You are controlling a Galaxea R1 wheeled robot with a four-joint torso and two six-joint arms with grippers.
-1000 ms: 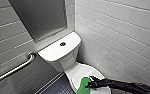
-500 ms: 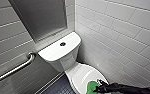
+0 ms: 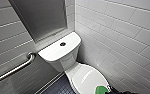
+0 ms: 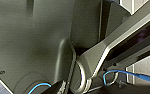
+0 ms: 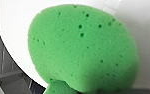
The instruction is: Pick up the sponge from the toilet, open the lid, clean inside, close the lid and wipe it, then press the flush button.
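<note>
Head view looks down on the toilet (image 3: 66, 60) in a corner of white tiled wall (image 3: 121, 32), with a grab bar (image 3: 16, 68) to one side. The lid (image 3: 87, 78) lies shut over the bowl. The sponge (image 3: 102, 90) is at the lid's front edge, at the tip of the dark right arm, so it is no longer lying loose on the toilet. That first step looks done.

In the right wrist view the green pad stands broad and close against the glossy white of the lid. The right gripper (image 3: 108, 91) has its fingers hidden behind the sponge, but the pad sits so tight to the wrist that I judge them closed on it. How the left gripper stands I cannot tell; its wrist view gives grey robot body and blue cable.

With the lid down, the pictures do not settle whether the bowl has been cleaned or the lid is being wiped. The flush button (image 3: 62, 44) sits on the tank top, well apart from the arm, so pressing it is left.
</note>
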